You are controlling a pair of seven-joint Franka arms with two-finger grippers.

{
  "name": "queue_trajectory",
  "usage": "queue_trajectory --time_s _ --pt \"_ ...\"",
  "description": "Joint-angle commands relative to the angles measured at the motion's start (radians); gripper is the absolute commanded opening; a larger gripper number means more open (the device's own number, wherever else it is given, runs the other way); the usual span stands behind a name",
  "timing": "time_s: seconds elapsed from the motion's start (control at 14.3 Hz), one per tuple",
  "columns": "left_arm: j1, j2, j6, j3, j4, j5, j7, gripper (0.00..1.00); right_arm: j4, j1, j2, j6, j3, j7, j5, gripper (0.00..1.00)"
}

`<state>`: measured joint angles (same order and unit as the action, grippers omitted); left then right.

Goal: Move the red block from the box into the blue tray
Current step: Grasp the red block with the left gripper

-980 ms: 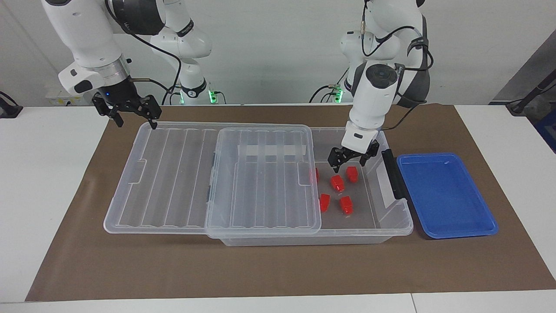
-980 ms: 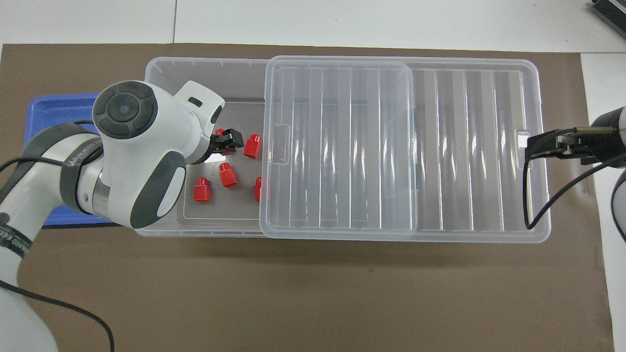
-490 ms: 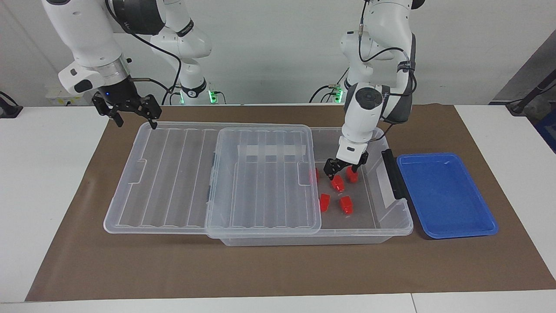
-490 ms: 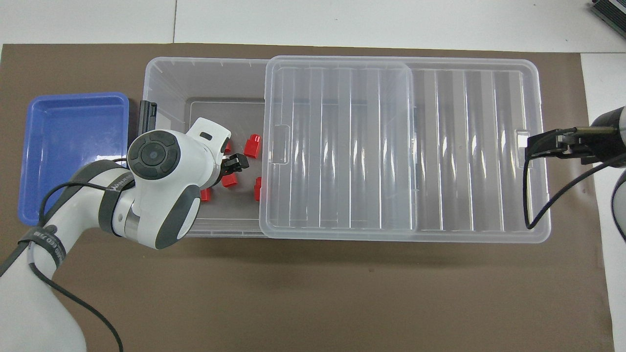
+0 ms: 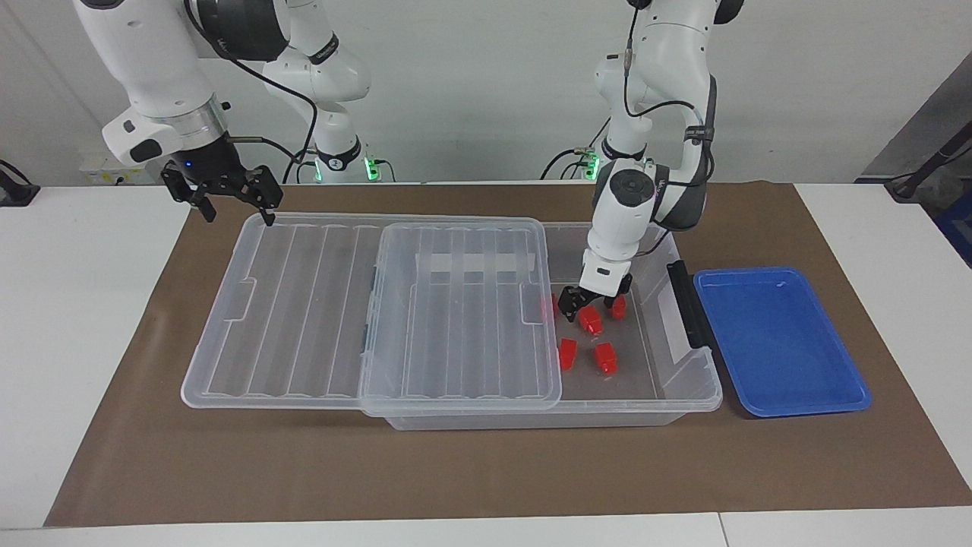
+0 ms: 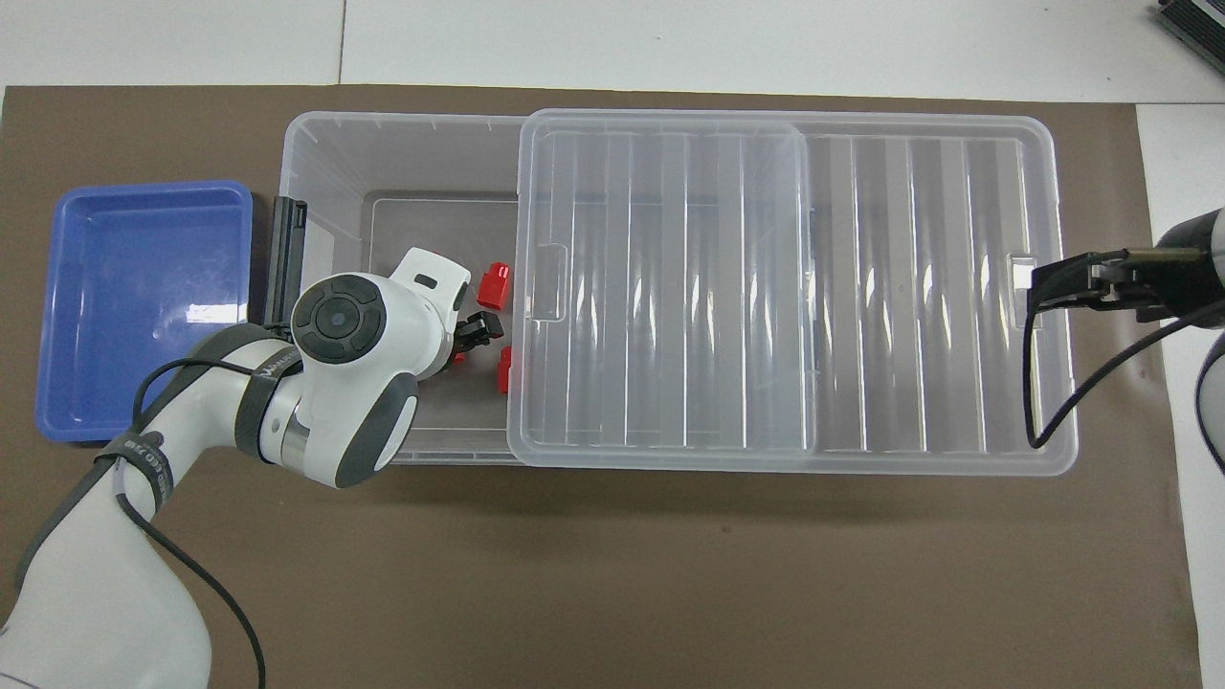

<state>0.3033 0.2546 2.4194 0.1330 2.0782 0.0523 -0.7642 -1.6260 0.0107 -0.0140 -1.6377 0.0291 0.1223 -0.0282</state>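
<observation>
1. Progress check: the blue tray (image 5: 782,342) has nothing in it, so no block has been delivered. It sits on the tabletop (image 5: 91,319) just beside the box (image 5: 683,395), at the left arm's end.
2. The lid (image 5: 456,304) is slid toward the right arm's end, so the part of the box next to the tray is open. That bit looks taken care of.
3. The left end effector (image 5: 588,305) is down inside the open part of the box, fingers spread wide, right over the red block (image 5: 591,320). Nothing is gripped as far as I can see; it looks to be touching or nearly touching the top of the block, can't say which.
4. The right end effector (image 5: 228,199) is also wide open with nothing in it, waiting above the middle of the lid's edge at the right arm's end.
5. Other red blocks lie on the box floor around the target: one (image 5: 617,305) nearer the robots, two (image 5: 605,357) farther out, and one (image 6: 503,368) half tucked under the lid's edge.
6. Orientation: the target block lies flat, and its long axis seems to run slantwise across the box floor, not square to the walls. Which end is the stud end I can't tell.
7. Still to do, I'd say: close on the block, lift it clear of the wall, carry it over the black handle (image 5: 687,304), and drop it in the tray.
</observation>
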Motion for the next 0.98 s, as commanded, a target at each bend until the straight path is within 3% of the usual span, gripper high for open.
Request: queue_trajectory --time_s 0.0,0.35,0.49,0.77,0.91 --pt "0.016 0.003 0.029 -0.013 0.011 0.018 -0.026 1.0 -0.009 0.012 -0.007 -0.002 0.009 0.028 -0.004 1.0" --pt "0.016 0.008 0.027 -0.013 0.013 0.02 -0.023 1.0 -0.011 0.012 -0.007 -0.002 0.009 0.028 -0.004 1.0" --pt "0.016 0.008 0.027 -0.013 0.011 0.02 -0.014 0.85 -0.011 0.012 -0.007 -0.002 0.009 0.028 -0.004 1.0" --pt "0.014 0.014 0.029 -0.013 0.013 0.02 0.008 0.82 -0.011 0.012 -0.007 -0.002 0.009 0.028 -0.004 1.0" --pt "0.014 0.014 0.027 -0.013 0.013 0.026 0.014 0.69 -0.011 0.012 -0.007 -0.002 0.008 0.028 -0.004 1.0"
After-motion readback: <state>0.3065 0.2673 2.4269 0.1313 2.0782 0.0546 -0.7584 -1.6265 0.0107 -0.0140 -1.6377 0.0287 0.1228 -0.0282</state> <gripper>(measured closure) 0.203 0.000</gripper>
